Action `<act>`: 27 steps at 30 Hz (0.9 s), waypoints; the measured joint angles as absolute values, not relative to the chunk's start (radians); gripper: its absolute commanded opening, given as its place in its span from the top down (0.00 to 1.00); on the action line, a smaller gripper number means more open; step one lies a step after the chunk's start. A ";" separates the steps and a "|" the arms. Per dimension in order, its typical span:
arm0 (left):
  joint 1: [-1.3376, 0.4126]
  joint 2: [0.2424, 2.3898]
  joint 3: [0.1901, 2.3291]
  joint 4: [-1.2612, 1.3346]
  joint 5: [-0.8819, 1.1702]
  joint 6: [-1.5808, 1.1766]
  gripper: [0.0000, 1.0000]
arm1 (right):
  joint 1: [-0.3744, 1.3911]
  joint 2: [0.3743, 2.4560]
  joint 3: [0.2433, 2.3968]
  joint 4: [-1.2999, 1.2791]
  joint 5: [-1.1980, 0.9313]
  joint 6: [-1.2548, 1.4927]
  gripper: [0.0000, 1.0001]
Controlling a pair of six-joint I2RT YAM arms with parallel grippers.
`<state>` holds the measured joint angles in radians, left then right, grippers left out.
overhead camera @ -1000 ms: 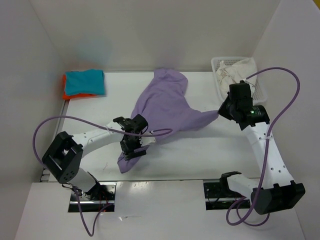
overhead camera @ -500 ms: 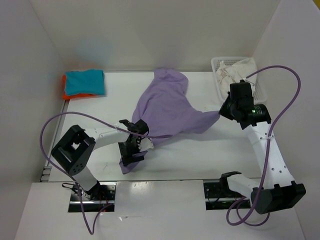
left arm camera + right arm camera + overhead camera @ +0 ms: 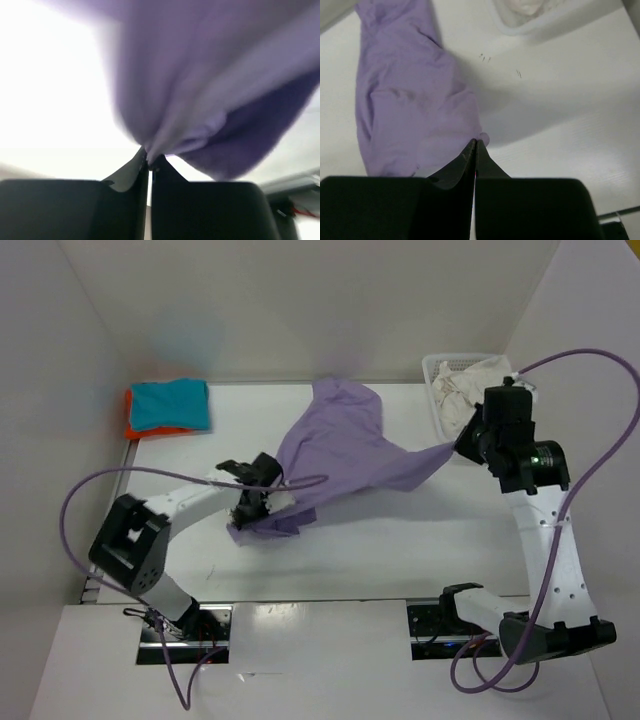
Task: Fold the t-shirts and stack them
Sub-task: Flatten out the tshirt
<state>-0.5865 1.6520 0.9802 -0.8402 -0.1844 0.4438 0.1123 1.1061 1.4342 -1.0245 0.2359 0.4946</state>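
The lavender t-shirt hangs stretched between both grippers above the table's middle. My left gripper is shut on its lower left corner, and the cloth bunches right at the closed tips. My right gripper is shut on the shirt's right corner, pinched at the tips. A folded teal-blue t-shirt lies on an orange one at the back left. The off-white t-shirt lies crumpled in the basket.
A white mesh basket stands at the back right, close to my right gripper; its rim shows in the right wrist view. White walls close in the table on three sides. Purple cables loop beside both arms.
My left gripper has shut on the lavender shirt's lower corner and lifted it back and left. My right gripper has risen to the right with its corner, pulling the shirt taut.
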 measured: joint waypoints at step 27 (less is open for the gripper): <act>-0.427 0.994 1.742 -0.640 -0.759 1.119 1.00 | 0.357 1.108 2.479 -0.963 0.465 0.336 1.00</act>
